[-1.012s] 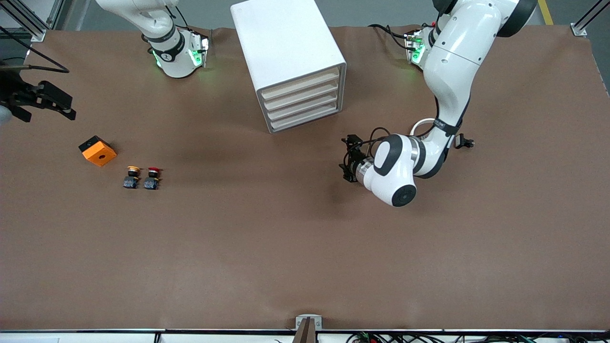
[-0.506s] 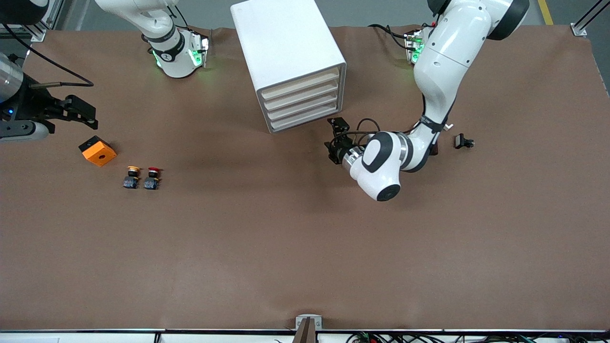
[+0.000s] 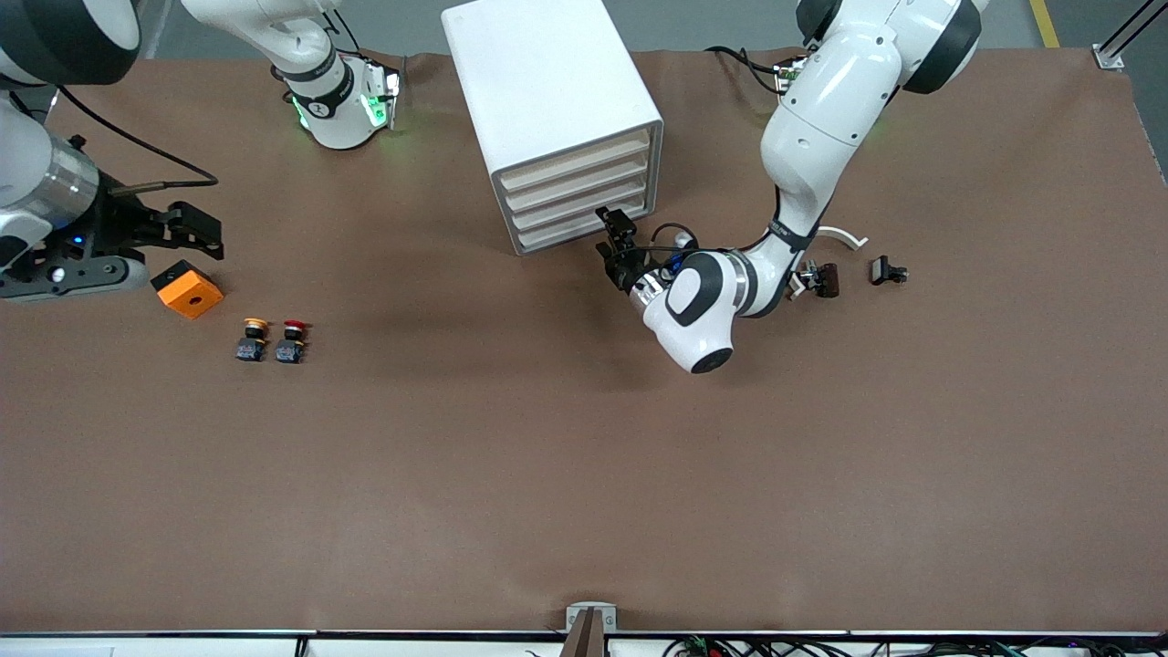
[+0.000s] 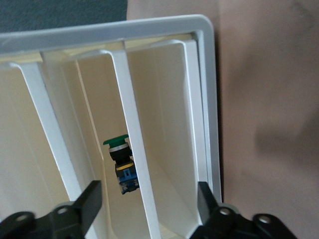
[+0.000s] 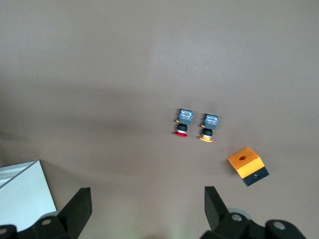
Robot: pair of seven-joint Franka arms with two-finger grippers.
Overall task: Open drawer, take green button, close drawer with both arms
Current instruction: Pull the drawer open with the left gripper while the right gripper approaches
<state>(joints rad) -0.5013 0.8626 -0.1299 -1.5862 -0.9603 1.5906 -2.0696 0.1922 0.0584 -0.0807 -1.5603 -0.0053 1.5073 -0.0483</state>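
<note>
I see bare brown table (image 3: 511, 474) across the whole stretch nearest the front camera, wide enough for either arm. The white drawer cabinet (image 3: 547, 100) blocks the middle between the bases. The orange block (image 3: 187, 290), yellow-capped button (image 3: 253, 338) and red-capped button (image 3: 292, 340) crowd the right arm's end.

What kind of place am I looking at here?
Probably a robotics lab or test bench. Two white arms, the left gripper at a small drawer cabinet and the right gripper above an orange block, work over a brown-covered table.
</note>
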